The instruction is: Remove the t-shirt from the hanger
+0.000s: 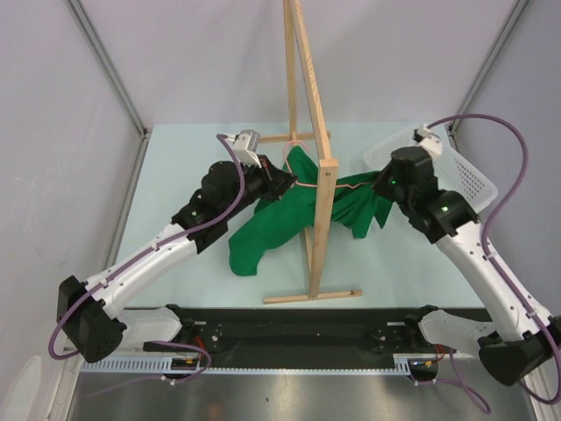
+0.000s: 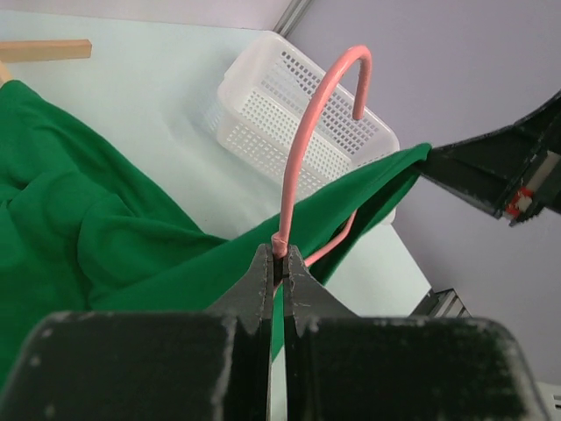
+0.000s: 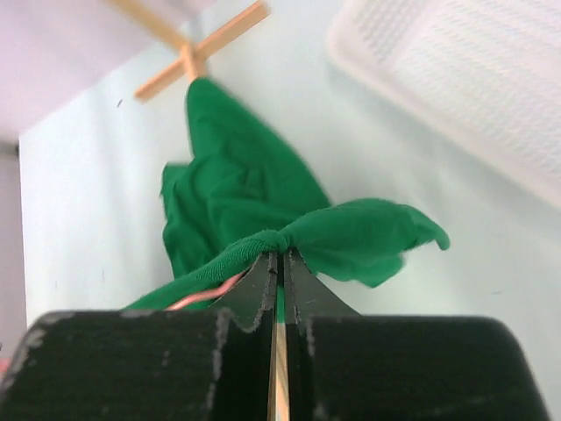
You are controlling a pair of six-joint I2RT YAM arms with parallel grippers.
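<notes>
The bright green t-shirt (image 1: 279,221) hangs crumpled across the wooden rack, draped over the thin pink hanger (image 1: 302,182). My left gripper (image 1: 279,180) is shut on the hanger's neck just below its hook (image 2: 326,96); in the left wrist view the pink wire rises from between the pads (image 2: 280,256). My right gripper (image 1: 379,182) is shut on a bunched fold of the t-shirt (image 3: 351,237) at the shirt's right end, with a bit of pink hanger wire (image 3: 203,294) showing under the cloth beside it.
A tall light wooden rack frame (image 1: 317,167) stands mid-table between the arms, its foot bar (image 1: 312,296) near the front. A white perforated basket (image 1: 456,171) sits at the back right, behind the right arm. Grey walls enclose the table.
</notes>
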